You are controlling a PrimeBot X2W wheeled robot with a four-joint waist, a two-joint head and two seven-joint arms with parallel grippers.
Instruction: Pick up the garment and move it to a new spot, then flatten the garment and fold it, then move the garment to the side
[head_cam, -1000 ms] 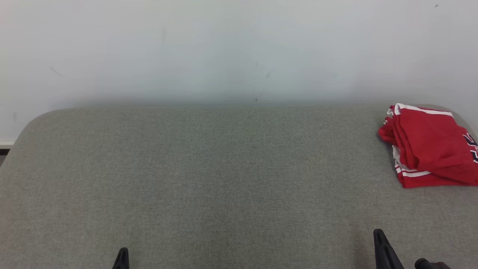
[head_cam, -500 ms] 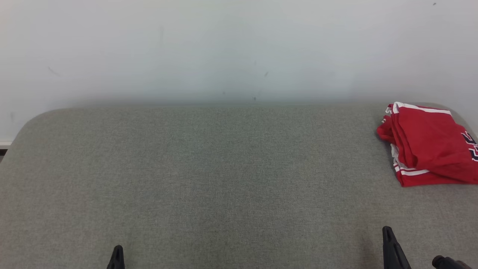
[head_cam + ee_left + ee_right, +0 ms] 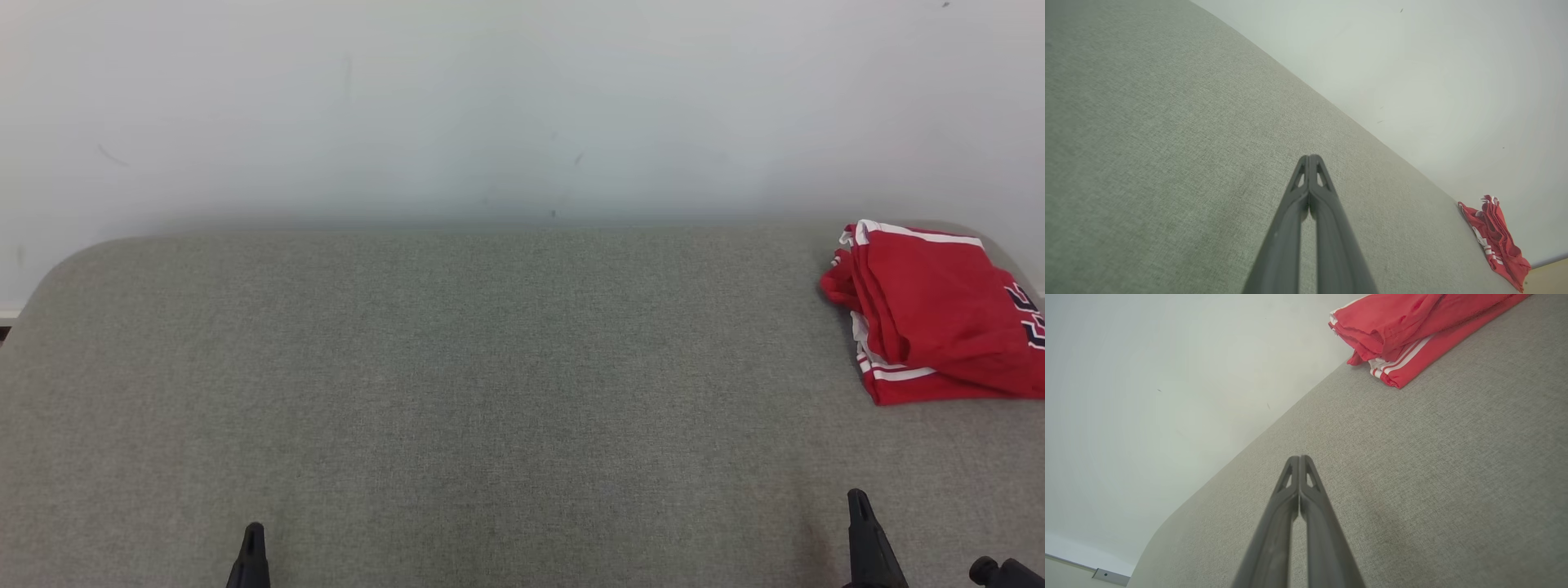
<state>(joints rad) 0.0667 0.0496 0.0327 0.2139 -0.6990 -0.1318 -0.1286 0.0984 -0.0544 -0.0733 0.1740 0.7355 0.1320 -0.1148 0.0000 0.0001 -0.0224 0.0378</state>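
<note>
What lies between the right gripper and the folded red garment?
Nothing but bare grey fabric surface: the head view and right wrist view show it between the right gripper and the red garment.

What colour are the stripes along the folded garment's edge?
White, on the red garment; the right wrist view shows them best.

Before me: grey woven pad (image 3: pixel 490 367) with rounded corners, across the lower frame of the head view. Behind it a white wall (image 3: pixel 522 98) meets the pad's far edge, with a few dark specks (image 3: pixel 578 158) near upper centre. White skirting (image 3: pixel 8 311) at the far left edge.
</note>
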